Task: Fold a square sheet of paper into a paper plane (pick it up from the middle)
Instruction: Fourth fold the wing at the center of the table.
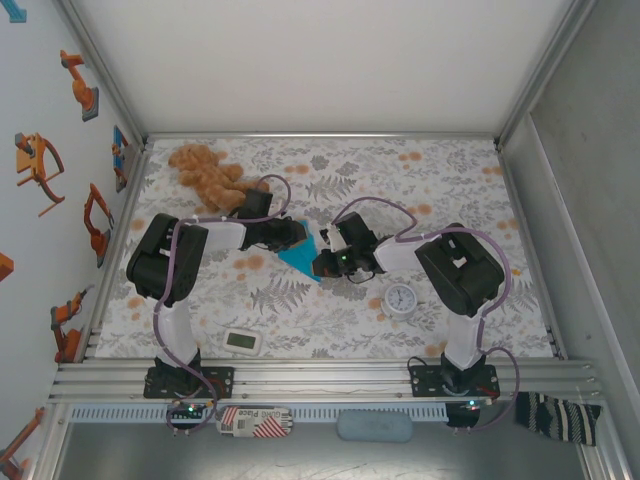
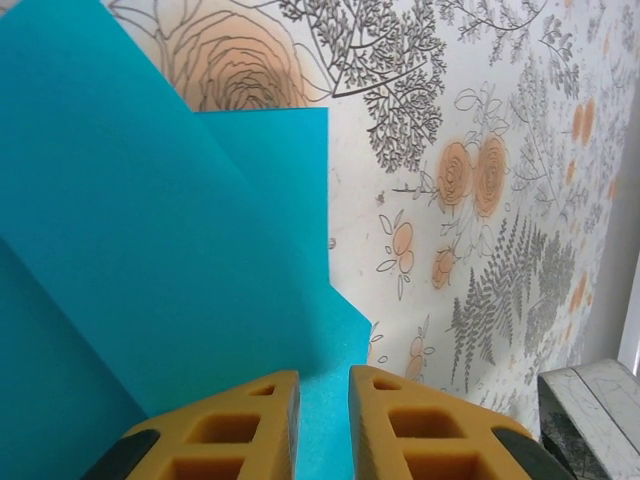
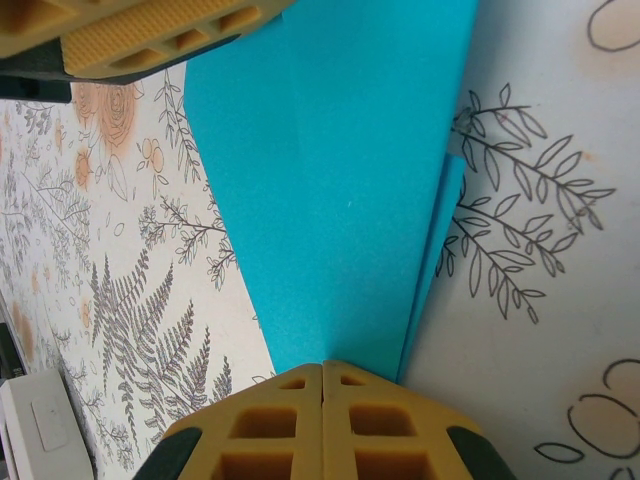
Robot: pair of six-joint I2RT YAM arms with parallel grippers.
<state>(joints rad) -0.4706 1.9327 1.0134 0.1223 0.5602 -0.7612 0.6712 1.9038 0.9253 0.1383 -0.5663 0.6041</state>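
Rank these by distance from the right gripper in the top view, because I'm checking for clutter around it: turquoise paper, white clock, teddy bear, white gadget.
From the right gripper:
1. turquoise paper, pinched in it, at centre.
2. white clock, nearer the bases, to the right.
3. white gadget, near edge, left.
4. teddy bear, far left.

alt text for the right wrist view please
The right gripper, shut, pinches the near tip of a folded turquoise paper over a floral tablecloth. The left gripper's fingers sit at the top left, at the paper's far edge.
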